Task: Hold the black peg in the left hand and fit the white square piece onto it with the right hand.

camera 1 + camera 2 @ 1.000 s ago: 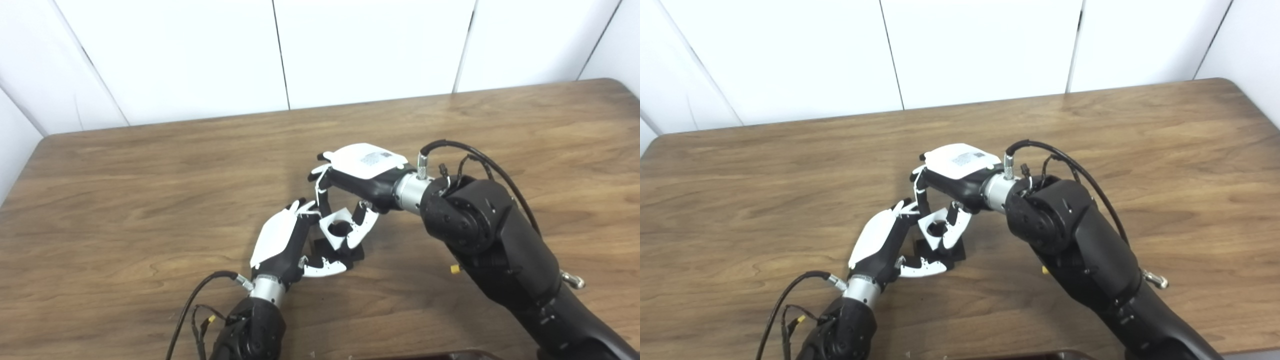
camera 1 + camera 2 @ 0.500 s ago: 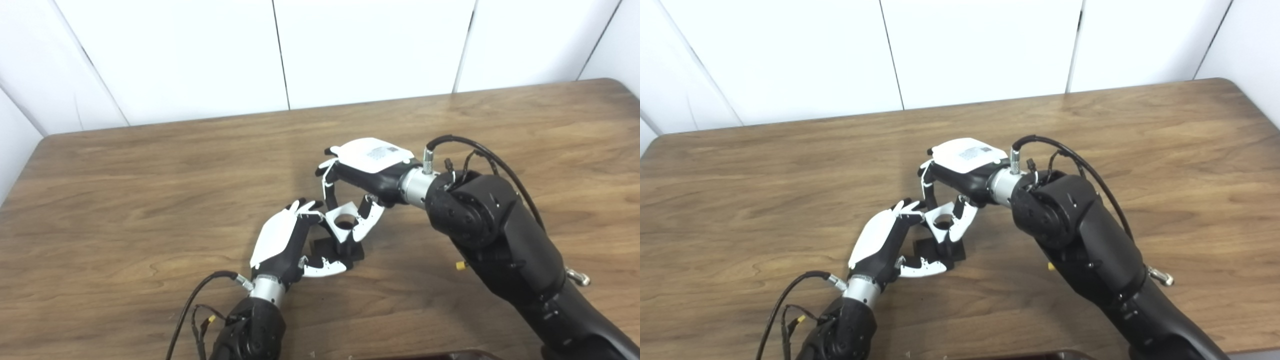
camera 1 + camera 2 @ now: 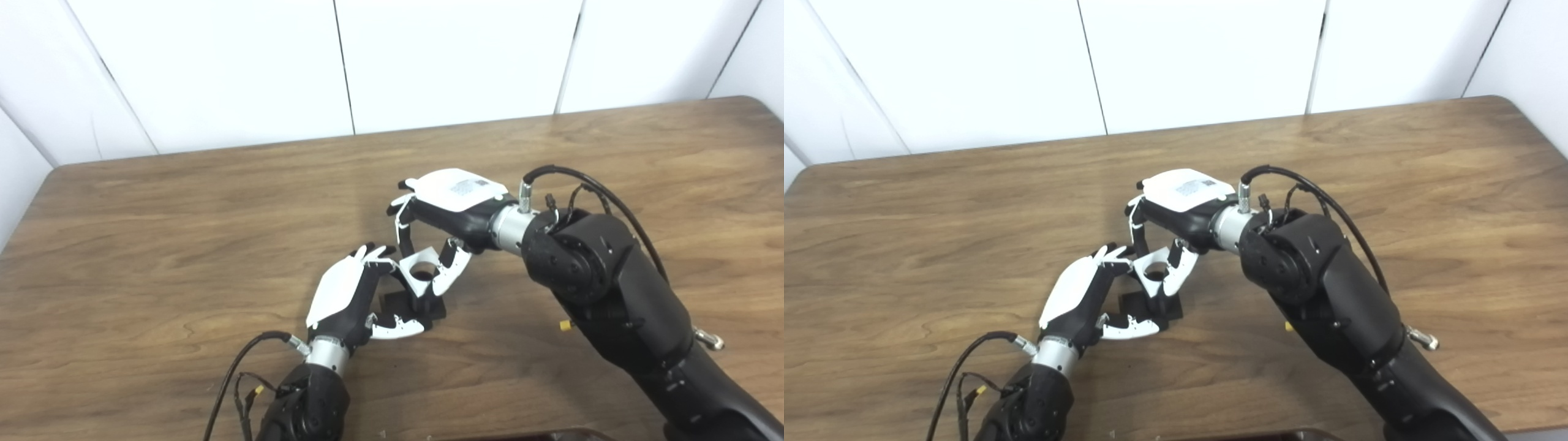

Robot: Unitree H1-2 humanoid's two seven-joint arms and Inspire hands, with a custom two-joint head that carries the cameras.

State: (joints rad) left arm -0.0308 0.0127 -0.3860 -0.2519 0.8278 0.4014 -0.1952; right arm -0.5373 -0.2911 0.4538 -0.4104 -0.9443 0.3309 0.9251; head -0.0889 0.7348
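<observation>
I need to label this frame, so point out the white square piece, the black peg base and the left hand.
white square piece [image 3: 421, 270], left eye view, rim beside its hole
black peg base [image 3: 395, 302], left eye view, top face
left hand [image 3: 343, 293], left eye view, white back cover

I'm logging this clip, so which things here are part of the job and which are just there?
In the job:
- black peg, held by the left hand
- white square piece with a round hole, held by the right hand above the peg

Just there:
- wooden table
- white wall panels

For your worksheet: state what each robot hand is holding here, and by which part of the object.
The right hand pinches the white square piece by its opposite outer edges, leaving the round hole clear. The left hand grips the black peg at its base on the table.
</observation>
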